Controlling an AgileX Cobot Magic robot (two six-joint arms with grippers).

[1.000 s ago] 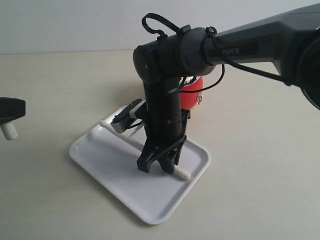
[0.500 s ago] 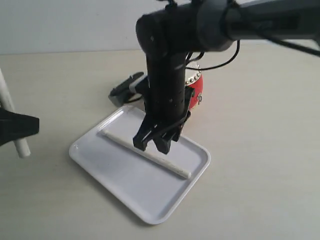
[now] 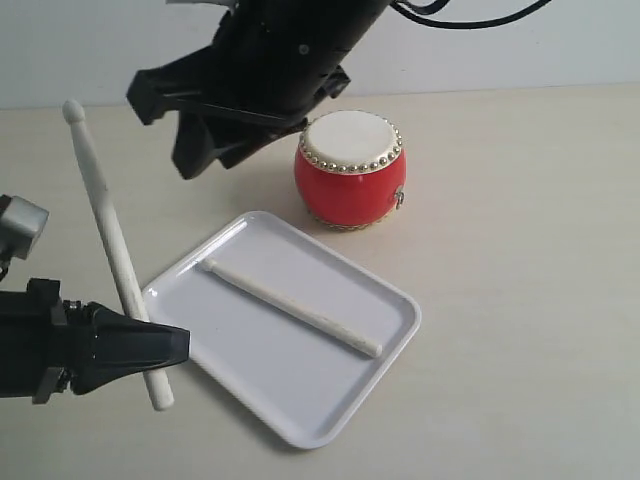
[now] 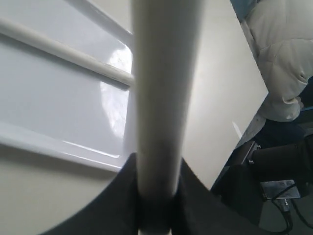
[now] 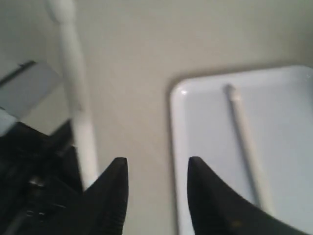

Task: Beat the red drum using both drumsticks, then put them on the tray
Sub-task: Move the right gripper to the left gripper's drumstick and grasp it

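Left gripper point(image 3: 162, 343): jaws were clamped on the held drumstick, near its butt end.
Held drumstick point(image 3: 105, 210): a slim pale wooden stick that stood steeply with its rounded tip up, just off the tray's left edge.
Right gripper point(image 5: 156, 169): jaws were partly open and empty, raised above the pale beige tabletop point(image 3: 520, 300), left of the drum.
Laid drumstick point(image 3: 290, 305): the matching wooden stick lay diagonally inside the tray.
Tray point(image 3: 300, 405): glossy white, rectangular, with a low rim.
Red drum point(image 3: 350, 175): a squat barrel with a cream skin, it stood just beyond the tray's far edge.
Risk, rim strike: the butt hung below the jaws and could have caught the rim and shoved the tray.
Risk, roll-off: a stick let go while this steep could likely have bounced over the low rim or knocked the laid drumstick.
Risk, arm clash: the tall tip swung near the right arm.
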